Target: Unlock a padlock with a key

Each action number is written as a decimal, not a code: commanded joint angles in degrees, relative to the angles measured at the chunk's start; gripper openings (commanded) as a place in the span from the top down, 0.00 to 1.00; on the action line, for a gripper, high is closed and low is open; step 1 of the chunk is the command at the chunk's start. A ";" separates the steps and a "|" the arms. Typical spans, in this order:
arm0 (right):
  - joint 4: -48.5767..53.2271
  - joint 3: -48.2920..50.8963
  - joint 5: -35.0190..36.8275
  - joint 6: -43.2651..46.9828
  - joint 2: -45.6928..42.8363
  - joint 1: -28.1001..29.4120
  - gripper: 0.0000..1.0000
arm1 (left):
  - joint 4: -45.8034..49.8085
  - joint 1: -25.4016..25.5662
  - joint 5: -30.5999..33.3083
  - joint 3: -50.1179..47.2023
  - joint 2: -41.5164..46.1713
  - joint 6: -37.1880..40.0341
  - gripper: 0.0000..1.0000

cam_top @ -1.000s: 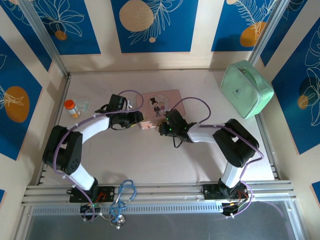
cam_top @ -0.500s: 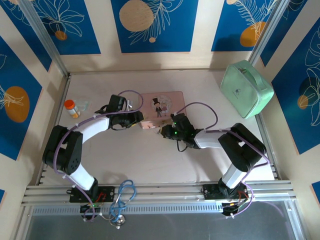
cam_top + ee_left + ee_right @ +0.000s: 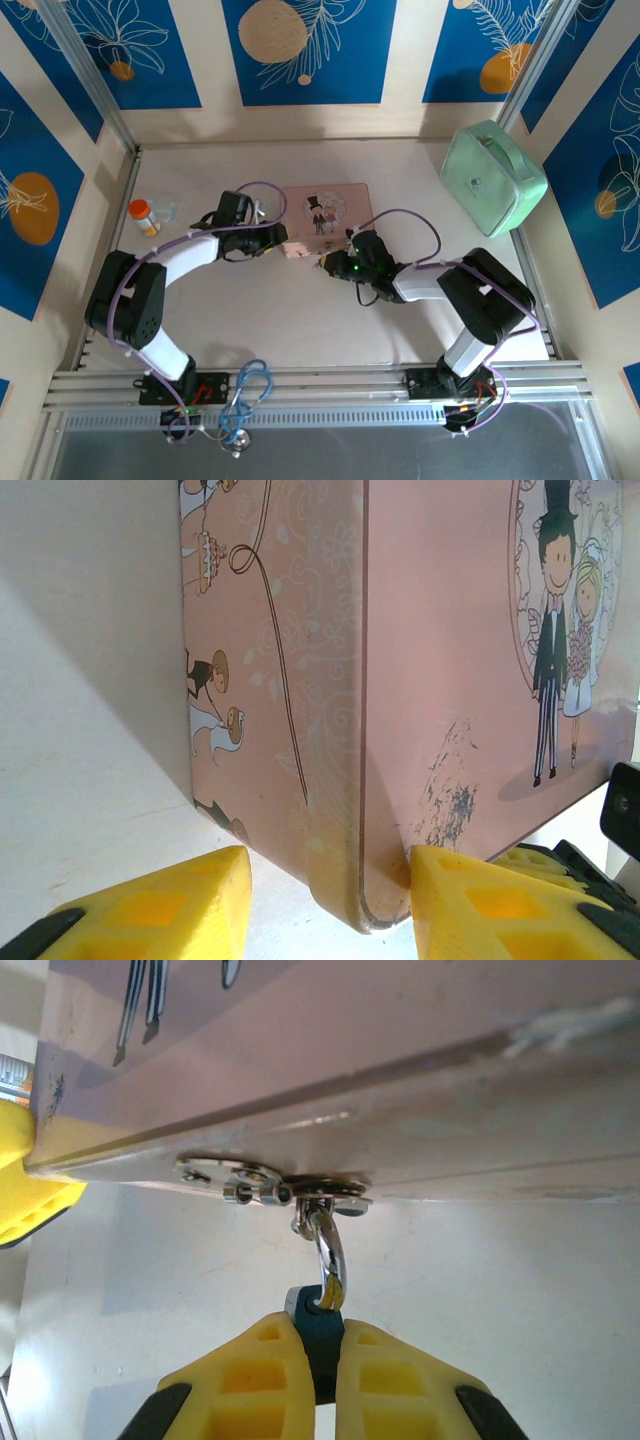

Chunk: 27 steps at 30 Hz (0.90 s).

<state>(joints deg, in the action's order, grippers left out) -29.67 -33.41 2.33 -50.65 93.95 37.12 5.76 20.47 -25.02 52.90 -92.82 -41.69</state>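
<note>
The right gripper's [image 3: 319, 1338] yellow padded fingers [image 3: 262, 1365] were clamped on the tiny teal-blue padlock [image 3: 318, 1328], its body pinched between the two pads. The lock's thin silvery shackle [image 3: 331, 1250] rose from between the fingertips and hooked through the small metal hasp [image 3: 300, 1192] on the near edge of the flat pink picture box [image 3: 330, 1050]. The lock hung just clear of the pale table [image 3: 480, 1290].

The left gripper [image 3: 330, 880] stood open astride the box's [image 3: 450, 670] near-left corner. One yellow finger [image 3: 470, 895] touched the lid face and the other [image 3: 165, 905] sat just beside the side wall.

From above, the right gripper [image 3: 333, 264] lay low at the box's [image 3: 325, 205] near edge, forearm running leftward from a raised elbow. The left gripper [image 3: 277, 240] reached rightward to the box corner on its white forearm.
</note>
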 commanded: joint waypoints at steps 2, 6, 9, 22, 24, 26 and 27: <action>-4.08 1.50 -0.57 -3.61 -1.20 -1.69 1.00 | 2.98 -0.86 2.60 -1.33 -0.40 1.17 0.57; -6.00 1.91 -1.36 -6.50 1.02 -2.12 1.00 | 3.83 -0.80 3.57 -1.57 0.07 2.25 0.57; -8.16 2.58 -1.48 -8.64 2.41 -2.33 1.00 | 3.89 -0.85 3.65 -1.83 0.51 2.47 0.57; -5.04 1.43 -1.71 -9.11 3.49 -2.16 1.00 | 5.07 0.92 4.67 5.02 -1.08 2.52 0.37; -5.13 1.42 -1.76 -9.13 3.47 -2.17 1.00 | 4.50 1.39 4.28 5.90 -1.98 1.95 0.37; -5.77 1.57 -1.98 -9.21 3.57 -2.17 1.00 | 3.96 1.83 4.04 6.40 -2.71 1.53 0.37; -6.03 1.64 -1.98 -9.29 3.58 -2.21 1.00 | 4.02 1.85 4.16 6.50 -3.02 1.53 0.37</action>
<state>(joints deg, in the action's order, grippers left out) -37.69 -32.05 0.86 -59.09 97.01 35.11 9.41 21.65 -21.15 57.74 -94.28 -39.55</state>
